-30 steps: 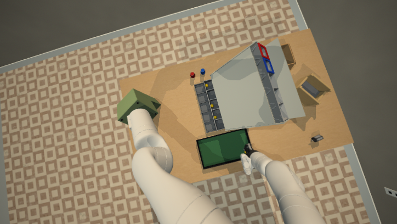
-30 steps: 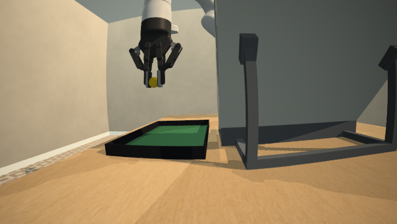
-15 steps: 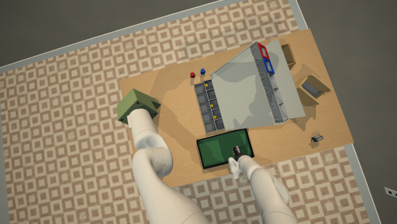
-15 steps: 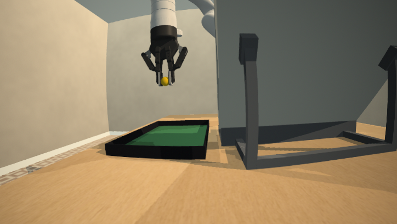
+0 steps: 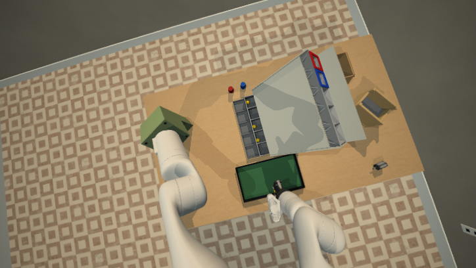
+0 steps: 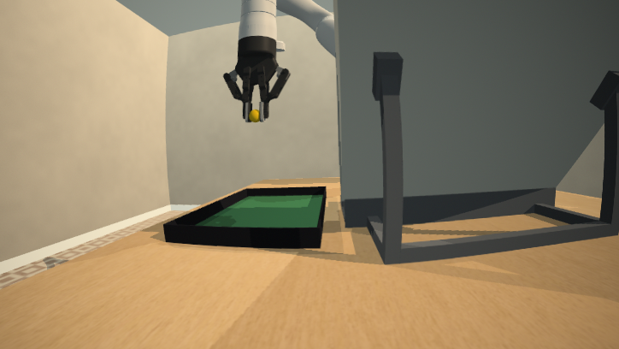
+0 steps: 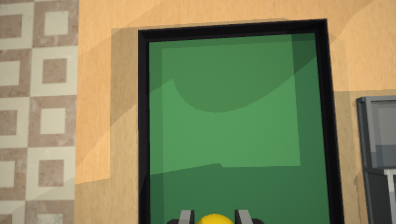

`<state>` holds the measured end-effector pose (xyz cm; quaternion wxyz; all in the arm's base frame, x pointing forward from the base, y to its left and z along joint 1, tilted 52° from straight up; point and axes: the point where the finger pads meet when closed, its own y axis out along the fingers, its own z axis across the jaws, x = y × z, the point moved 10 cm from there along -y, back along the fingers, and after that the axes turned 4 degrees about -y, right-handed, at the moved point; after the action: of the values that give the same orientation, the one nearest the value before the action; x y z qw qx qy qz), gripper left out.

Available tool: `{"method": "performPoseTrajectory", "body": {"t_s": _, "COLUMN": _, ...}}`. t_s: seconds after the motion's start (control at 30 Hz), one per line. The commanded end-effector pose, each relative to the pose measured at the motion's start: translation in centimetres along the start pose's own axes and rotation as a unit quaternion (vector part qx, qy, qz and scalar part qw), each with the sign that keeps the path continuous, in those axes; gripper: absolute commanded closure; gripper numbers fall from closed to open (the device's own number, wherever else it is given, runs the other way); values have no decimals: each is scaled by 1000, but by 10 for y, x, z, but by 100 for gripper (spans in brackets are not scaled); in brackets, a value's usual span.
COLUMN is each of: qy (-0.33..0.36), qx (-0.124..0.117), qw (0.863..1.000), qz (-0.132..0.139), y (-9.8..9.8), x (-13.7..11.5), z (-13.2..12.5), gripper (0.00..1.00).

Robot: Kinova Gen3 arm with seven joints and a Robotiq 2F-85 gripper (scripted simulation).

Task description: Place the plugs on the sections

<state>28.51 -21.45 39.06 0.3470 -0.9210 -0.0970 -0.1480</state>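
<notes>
Carrying one yellow marble [image 5: 274,191] [image 6: 254,115] [image 7: 215,219] pinched between its fingertips, the gripper [image 5: 276,187] [image 6: 254,112] [image 7: 215,217] hangs above the green tray [image 5: 253,182] [image 6: 277,212] [image 7: 225,140] at the near side of the table. Three other marbles, at [image 5: 247,102], [image 5: 254,126] and [image 5: 258,140], sit in separate compartments of the sectioned rack [image 5: 242,117] [image 7: 361,135], left of the sloping cover [image 5: 283,100] [image 6: 454,108]. At the far side, the red plug [image 5: 231,89] and blue plug [image 5: 242,85] stand off the rack, unplaced; the red-banded funnel [image 5: 312,60] and blue-banded funnel [image 5: 318,79] top the cover's far right end. The step appears to be pipe testing or marble return; which funnel fed which compartment cannot be told. If this marble is surplus, the next move calls for lowering it close over the tray and opening the fingers; if a test remains, for carrying it right and far to a funnel. Plug placement would follow.

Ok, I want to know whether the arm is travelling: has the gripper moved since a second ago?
Yes. In the top view the gripper has shifted left, away from the green tray's right-hand rim.
</notes>
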Motion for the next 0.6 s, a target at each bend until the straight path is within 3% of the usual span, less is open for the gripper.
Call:
{"method": "performPoseTrajectory", "body": {"t_s": 0.0, "qy": -7, "qx": 23, "qw": 999, "qz": -41, "y": -8, "x": -4, "z": 2, "gripper": 100}}
{"method": "performPoseTrajectory", "body": {"t_s": 0.3, "qy": -7, "qx": 23, "qw": 999, "qz": -41, "y": -8, "x": -4, "z": 2, "gripper": 100}}
{"method": "performPoseTrajectory", "body": {"t_s": 0.33, "qy": -8, "qx": 20, "qw": 999, "qz": -40, "y": -46, "x": 15, "z": 60, "gripper": 100}}
{"method": "performPoseTrajectory", "body": {"t_s": 0.43, "qy": -8, "qx": 20, "qw": 999, "qz": -40, "y": -49, "x": 17, "z": 66, "gripper": 100}}
{"method": "performPoseTrajectory", "body": {"t_s": 0.57, "qy": -8, "qx": 20, "qw": 999, "qz": -40, "y": -70, "x": 27, "z": 99, "gripper": 100}}
